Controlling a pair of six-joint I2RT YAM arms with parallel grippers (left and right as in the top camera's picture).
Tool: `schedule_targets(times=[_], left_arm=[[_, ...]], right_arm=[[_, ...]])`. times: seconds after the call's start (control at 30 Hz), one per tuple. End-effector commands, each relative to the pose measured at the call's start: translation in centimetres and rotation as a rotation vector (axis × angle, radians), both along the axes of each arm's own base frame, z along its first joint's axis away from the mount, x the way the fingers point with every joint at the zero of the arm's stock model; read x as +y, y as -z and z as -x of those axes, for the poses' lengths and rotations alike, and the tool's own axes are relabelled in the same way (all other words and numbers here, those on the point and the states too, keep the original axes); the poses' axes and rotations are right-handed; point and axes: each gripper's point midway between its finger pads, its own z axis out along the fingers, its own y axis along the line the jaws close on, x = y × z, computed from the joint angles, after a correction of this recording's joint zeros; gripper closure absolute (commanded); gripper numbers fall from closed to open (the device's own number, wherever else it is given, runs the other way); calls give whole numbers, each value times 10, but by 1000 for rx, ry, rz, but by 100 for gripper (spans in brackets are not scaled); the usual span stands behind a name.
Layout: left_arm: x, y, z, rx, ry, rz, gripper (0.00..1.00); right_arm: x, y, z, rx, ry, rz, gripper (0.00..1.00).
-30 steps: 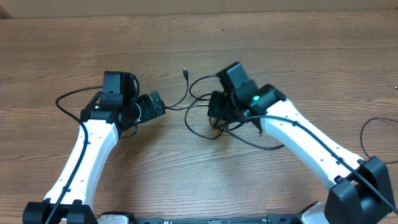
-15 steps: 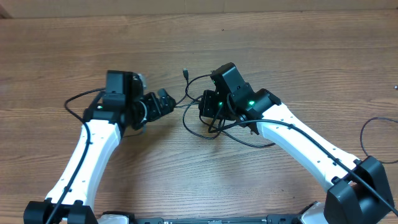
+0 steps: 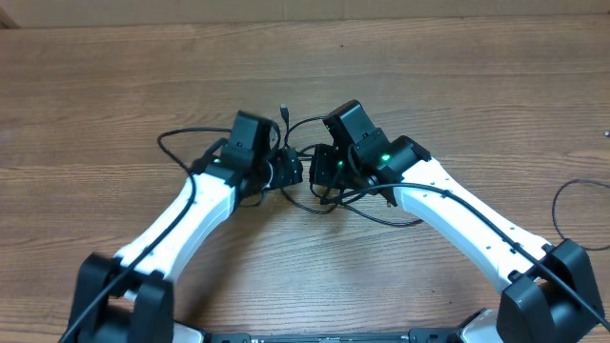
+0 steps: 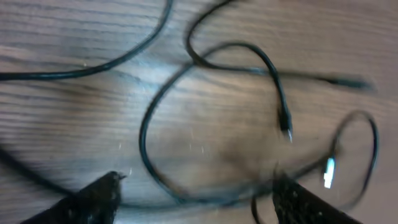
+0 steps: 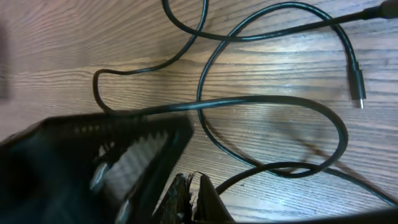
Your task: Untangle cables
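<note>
Cables (image 5: 267,98): loose black loops crossing one another at the middle of the table (image 3: 457,76), between the two arms.
Left pincer (image 4: 196,183): spread wide, low over the loops. I cannot tell whether it touches them.
Right pincer (image 5: 186,182): narrow. I read it as closed on a strand of the cables.
Plug (image 3: 284,110): lies free on the table, just beyond both pincers.

Your counter (image 3: 114,86) is brown wood, its grain running side to side, and it fills both wrist views too. A tiny dark speck (image 3: 341,45) sits near its far edge. Beyond that edge you see a pale strip (image 3: 286,8). A small thing at the right border (image 3: 606,133) is too small to tell.
</note>
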Motion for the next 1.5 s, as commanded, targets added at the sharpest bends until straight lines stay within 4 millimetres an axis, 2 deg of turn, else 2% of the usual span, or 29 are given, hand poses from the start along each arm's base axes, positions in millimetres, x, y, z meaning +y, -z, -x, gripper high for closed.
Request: schedule_targets(times=[0.0, 0.07, 0.13, 0.17, 0.3, 0.5, 0.6, 0.7, 0.83, 0.93, 1.03, 1.1, 1.17, 1.27, 1.4, 1.47], left_arm=[[2, 26, -8, 91, -207, 25, 41], [0, 41, -10, 132, -261, 40, 69], [-1, 55, -10, 165, -280, 44, 90], [-2, 62, -8, 181, -279, 39, 96], [-1, 81, -2, 231, -278, 20, 96], [-3, 80, -1, 236, -267, 35, 95], [2, 81, -4, 221, -282, 8, 96], [5, 82, -6, 210, -293, -10, 95], [6, 82, -6, 205, -294, -13, 95], [6, 82, -7, 204, -294, -14, 96], [8, 82, -7, 198, -301, -26, 96], [8, 82, -7, 198, -300, -26, 96], [8, 82, -7, 198, -300, -25, 96], [8, 82, -7, 198, -301, -25, 96], [8, 82, -7, 200, -307, -23, 95], [8, 82, -7, 200, -307, -23, 95]], right_arm=[[2, 2, 5, 12, -13, 1, 96], [2, 2, 8, 24, -18, 0, 96], [0, 4, 10, 29, -30, 13, 96], [0, 5, 11, 18, -55, 22, 96], [-2, -8, 3, -46, -118, 31, 96], [-23, -68, -26, -176, -104, 11, 96], [-39, -107, -38, -244, -86, 5, 96], [-56, -154, -51, -314, -39, -22, 96], [-55, -232, -51, -500, -162, -124, 96], [-62, -298, -54, -665, -150, -174, 96], [-69, -364, -47, -854, -146, -205, 96], [-79, -397, -44, -982, -135, -164, 96], [-101, -422, -48, -1090, -55, -60, 96], [-138, -430, -61, -1129, 124, 105, 96], [-174, -399, -78, -1039, 243, 339, 96], [-199, -385, -88, -994, 332, 500, 96]])
